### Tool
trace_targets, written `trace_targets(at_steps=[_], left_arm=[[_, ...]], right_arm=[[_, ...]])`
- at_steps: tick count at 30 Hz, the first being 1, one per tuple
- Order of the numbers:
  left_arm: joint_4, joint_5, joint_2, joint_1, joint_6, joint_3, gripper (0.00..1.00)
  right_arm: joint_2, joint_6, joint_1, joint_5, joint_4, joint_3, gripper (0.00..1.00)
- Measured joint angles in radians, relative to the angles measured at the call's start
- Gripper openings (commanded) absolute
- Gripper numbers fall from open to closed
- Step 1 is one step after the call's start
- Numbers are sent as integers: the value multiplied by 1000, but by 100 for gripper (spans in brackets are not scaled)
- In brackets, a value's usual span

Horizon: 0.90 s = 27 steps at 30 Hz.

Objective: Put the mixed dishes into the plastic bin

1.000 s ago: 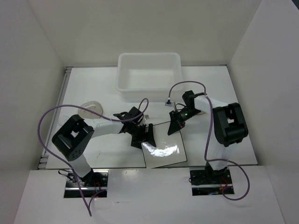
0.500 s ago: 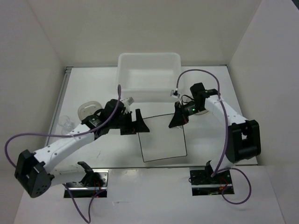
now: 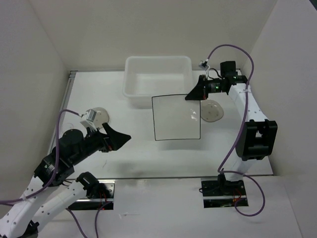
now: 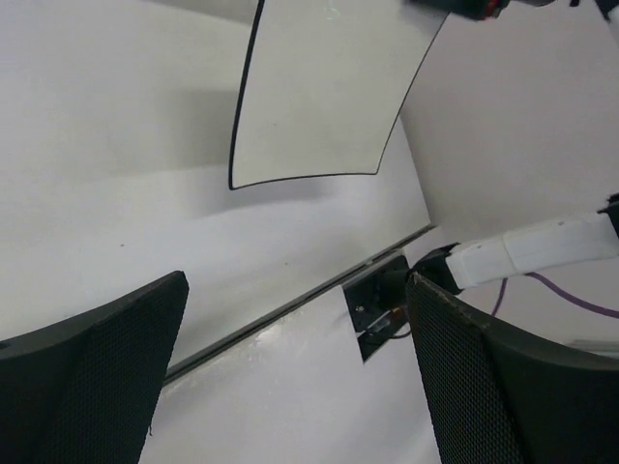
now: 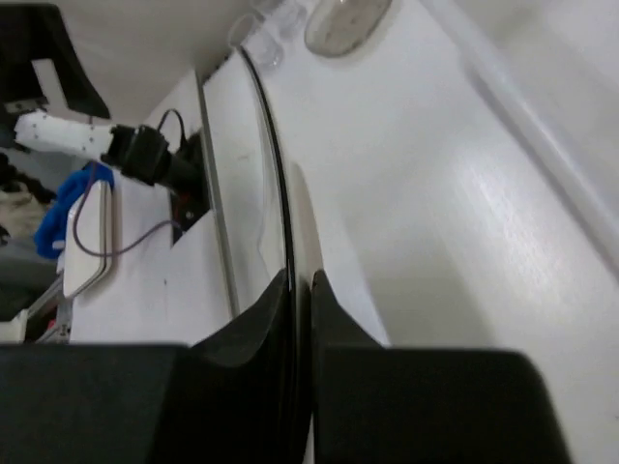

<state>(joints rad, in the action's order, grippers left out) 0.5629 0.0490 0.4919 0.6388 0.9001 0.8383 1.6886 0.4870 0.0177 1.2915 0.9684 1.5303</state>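
Observation:
The square white plate (image 3: 176, 116) with its thin dark rim hangs level above the table, its far edge overlapping the plastic bin's (image 3: 157, 59) near wall. My right gripper (image 3: 194, 93) is shut on the plate's far right corner; in the right wrist view the plate (image 5: 247, 193) runs edge-on between the jaws (image 5: 302, 290). My left gripper (image 3: 120, 140) stands open and holds nothing at the near left, well away from the plate (image 4: 319, 87). One round translucent dish (image 3: 212, 110) lies right of the plate, another (image 3: 99, 115) at the left. Tiny clear cups (image 5: 261, 29) show beside that left dish (image 5: 348, 14).
White walls close in the table on the left, right and back. The arm bases (image 3: 222, 188) sit at the near edge behind a dark strip. Purple cables loop over both arms. The left arm's wrist (image 3: 89, 118) partly covers the left dish.
The right gripper has lifted the plate off the table and carried it back toward the bin. The left arm has drawn back to the near left, its jaws wide open.

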Motion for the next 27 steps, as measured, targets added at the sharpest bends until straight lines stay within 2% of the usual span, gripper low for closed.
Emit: trace_targets(at_steps=[3,7,10,14,17,22,24,27], left_arm=[[41,-49,-20,0,-2,-12,100],[40,-110,36,0,-39,-23,100],[5,-135,210,0,-114,16,100],[-36,-142,526,-1,-229,119,100],[-60,-143,662,-10,-289,157,100],[-82,-154,687,-76,-347,160,100],[-93,-157,687,-108,-357,167,100],[-111,-159,689,-146,-380,177,100]], right_arm=[[1,-289,6,-59,-322,11,1],[81,-559,6,-28,-526,151,1],[139,-643,6,-32,-634,220,1],[206,-724,6,-37,-698,236,1],[292,-768,6,-39,-702,303,1],[445,-830,6,-65,-718,503,1],[513,-851,6,-73,-715,620,1],[647,-866,9,-92,-681,881,1]])
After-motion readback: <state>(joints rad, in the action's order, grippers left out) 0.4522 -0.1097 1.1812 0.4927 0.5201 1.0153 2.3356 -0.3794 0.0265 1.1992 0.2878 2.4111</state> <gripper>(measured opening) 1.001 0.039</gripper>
